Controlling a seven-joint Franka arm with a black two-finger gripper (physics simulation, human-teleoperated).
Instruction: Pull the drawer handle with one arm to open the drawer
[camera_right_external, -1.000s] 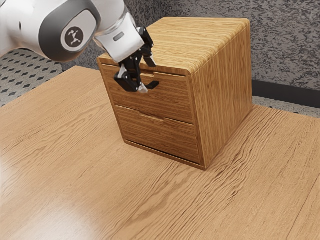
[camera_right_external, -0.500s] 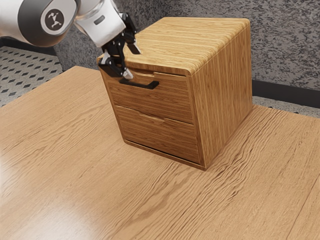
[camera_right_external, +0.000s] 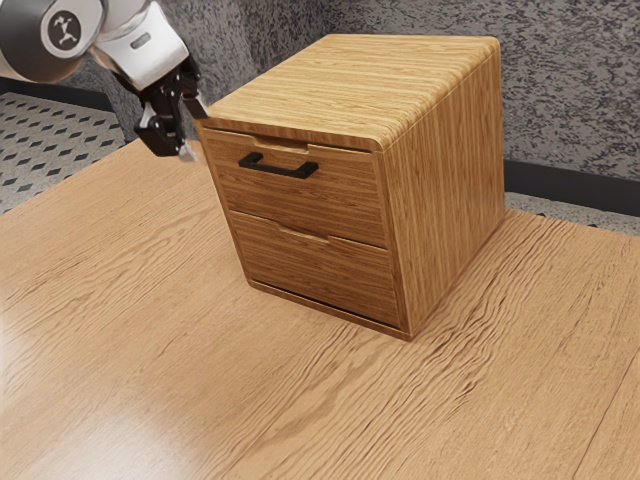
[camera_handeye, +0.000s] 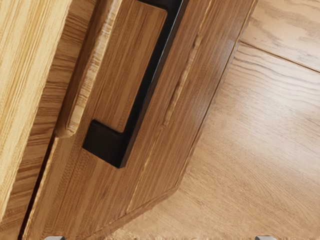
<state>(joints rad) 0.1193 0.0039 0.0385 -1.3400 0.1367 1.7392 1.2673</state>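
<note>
Indoors, wood-grain table (camera_right_external: 150, 350), speckled grey wall (camera_right_external: 580, 70), pincer (camera_right_external: 172, 147) spread apart beside cabinet (camera_right_external: 440, 180).

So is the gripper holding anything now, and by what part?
Nothing held. The gripper is open, beside the cabinet, clear of the black handle.

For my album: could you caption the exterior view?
Black gripper hovers beside the wooden cabinet, apart from the black handle of its top drawer.
</note>
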